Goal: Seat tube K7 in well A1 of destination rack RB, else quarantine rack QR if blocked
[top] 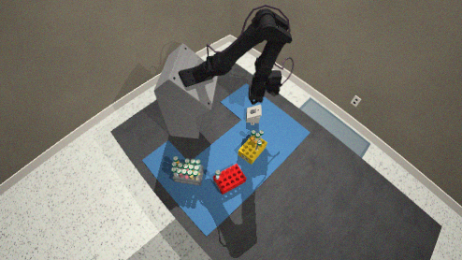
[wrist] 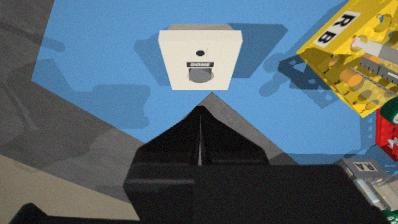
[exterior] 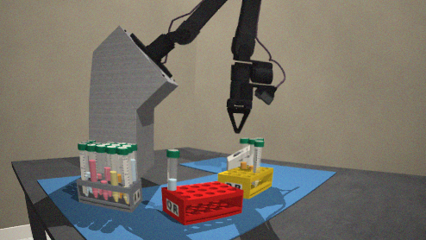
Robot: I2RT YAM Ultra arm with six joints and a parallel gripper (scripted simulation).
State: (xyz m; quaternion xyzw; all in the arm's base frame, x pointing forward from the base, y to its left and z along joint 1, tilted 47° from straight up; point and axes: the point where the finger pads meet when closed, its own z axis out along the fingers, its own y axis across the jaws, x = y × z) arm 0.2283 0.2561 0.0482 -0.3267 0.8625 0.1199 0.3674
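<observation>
My gripper (top: 255, 100) (exterior: 237, 130) (wrist: 200, 112) is closed to its narrowest, empty, pointing down above the mat (top: 281, 122) (exterior: 297, 173) (wrist: 100, 55) near the DONE box (top: 253, 115) (exterior: 234, 161) (wrist: 200, 42). Beyond the box stands RB (top: 246, 156) (exterior: 258, 190) (wrist: 330, 50), holding capped tubes. QR (top: 230, 180) (exterior: 207, 207) (wrist: 384, 132) holds one tube (top: 217, 174) (exterior: 172, 168). RA (top: 188, 181) (exterior: 108, 199) (wrist: 360, 170) is well filled. I cannot tell which tube is K7.

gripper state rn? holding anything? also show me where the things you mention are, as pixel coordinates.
Gripper (top: 255, 101) (exterior: 237, 131) (wrist: 200, 112): closed, fingertips together, holding nothing.
</observation>
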